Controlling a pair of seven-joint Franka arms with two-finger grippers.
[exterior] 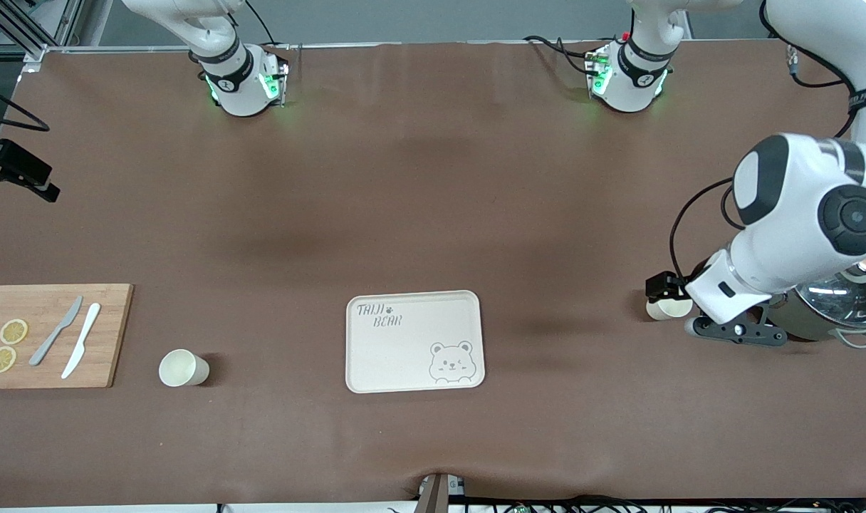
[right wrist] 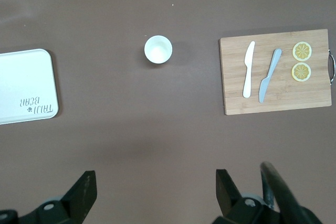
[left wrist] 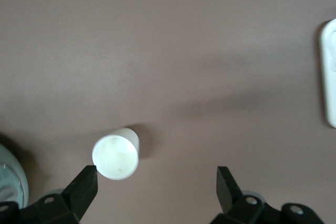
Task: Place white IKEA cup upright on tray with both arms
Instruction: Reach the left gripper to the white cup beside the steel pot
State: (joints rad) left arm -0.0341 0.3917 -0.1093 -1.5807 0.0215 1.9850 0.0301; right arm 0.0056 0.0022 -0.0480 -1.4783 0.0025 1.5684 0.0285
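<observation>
I have the left gripper [left wrist: 156, 182] well above the tabletop [exterior: 433, 199] at the left arm's end, fingers spread wide and empty. A white cup [left wrist: 116, 156] appears beside one of the fingertips [left wrist: 86, 178] in the image, not between the fingers; I can't tell whether they touch. It sits upright, mouth up, long axis vertical. A steel pot [exterior: 842, 306] is lower down, to one side of the gripper.

The right gripper [right wrist: 156, 184] hangs high over the right arm's end, fingers wide apart, holding nothing. A second white cup [exterior: 182, 368] stands upright between the tray [exterior: 414, 342] and the cutting board [exterior: 48, 335], apart from both. The board carries two knives [exterior: 70, 340] and two lemon slices [exterior: 7, 345].

The tray lies flat with nothing on it. Bare tabletop lies between the tray and each cup.
</observation>
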